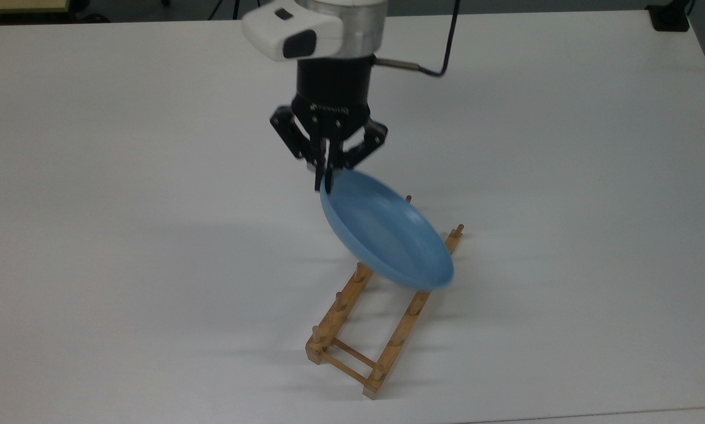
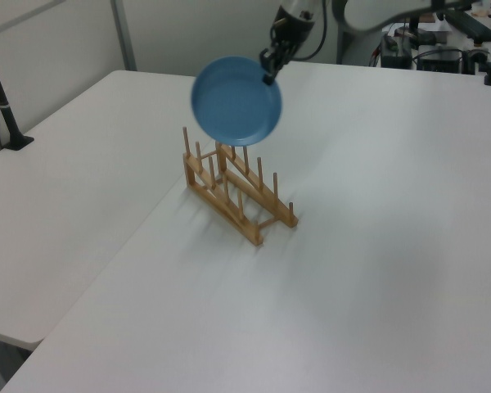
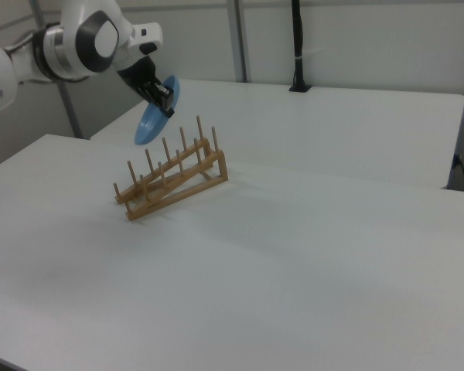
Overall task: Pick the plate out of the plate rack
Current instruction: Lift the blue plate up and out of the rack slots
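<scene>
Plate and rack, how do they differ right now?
The plate is blue, round and solid; the rack is light wood, long and open like a ladder. The plate hangs tilted in the air, pinched at its rim by the gripper; the rack stands on the table. They are apart.

The far stretch of the light-brown wooden peg rack (image 1: pixel 352 330) is covered in the top view by the round, glossy light-blue plate (image 1: pixel 388 235) hanging just below the black two-finger claw (image 1: pixel 324 179); only two peg tips are seen past the plate's rim. The white arm above the claw is cut off by the upper edge in the top view and the left view, and by the left edge in the right view. In the left view the claw (image 2: pixel 269 74) is small, but its fingers can be made out. In the right view the plate (image 3: pixel 157 112) is seen nearly edge-on, and its rim at the claw (image 3: pixel 167 98) is partly hidden by it.
</scene>
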Robot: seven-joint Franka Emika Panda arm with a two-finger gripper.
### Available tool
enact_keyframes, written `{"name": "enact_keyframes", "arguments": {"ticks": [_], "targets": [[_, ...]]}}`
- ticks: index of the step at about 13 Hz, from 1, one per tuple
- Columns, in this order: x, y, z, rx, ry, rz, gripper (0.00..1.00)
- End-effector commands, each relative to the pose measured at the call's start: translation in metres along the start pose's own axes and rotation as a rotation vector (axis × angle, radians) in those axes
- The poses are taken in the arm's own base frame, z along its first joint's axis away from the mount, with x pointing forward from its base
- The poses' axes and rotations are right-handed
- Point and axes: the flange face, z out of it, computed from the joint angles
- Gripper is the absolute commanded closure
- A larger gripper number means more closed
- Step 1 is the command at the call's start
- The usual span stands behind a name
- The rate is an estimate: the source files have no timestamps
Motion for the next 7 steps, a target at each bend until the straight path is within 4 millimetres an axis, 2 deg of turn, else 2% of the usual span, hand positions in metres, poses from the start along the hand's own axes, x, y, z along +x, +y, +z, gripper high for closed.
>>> {"name": "enact_keyframes", "arguments": {"ticks": [1,3,4,5,7], "targets": [[-0.022,0.056,-0.041,0.073,-0.209,-0.151,1.00],[-0.032,0.102,-0.056,0.094,-0.330,-0.278,1.00],[-0.038,0.129,-0.052,0.139,-0.391,-0.344,1.00],[-0.042,0.145,-0.049,0.163,-0.421,-0.379,1.00],[-0.056,0.181,-0.026,0.182,-0.486,-0.416,1.00]]}}
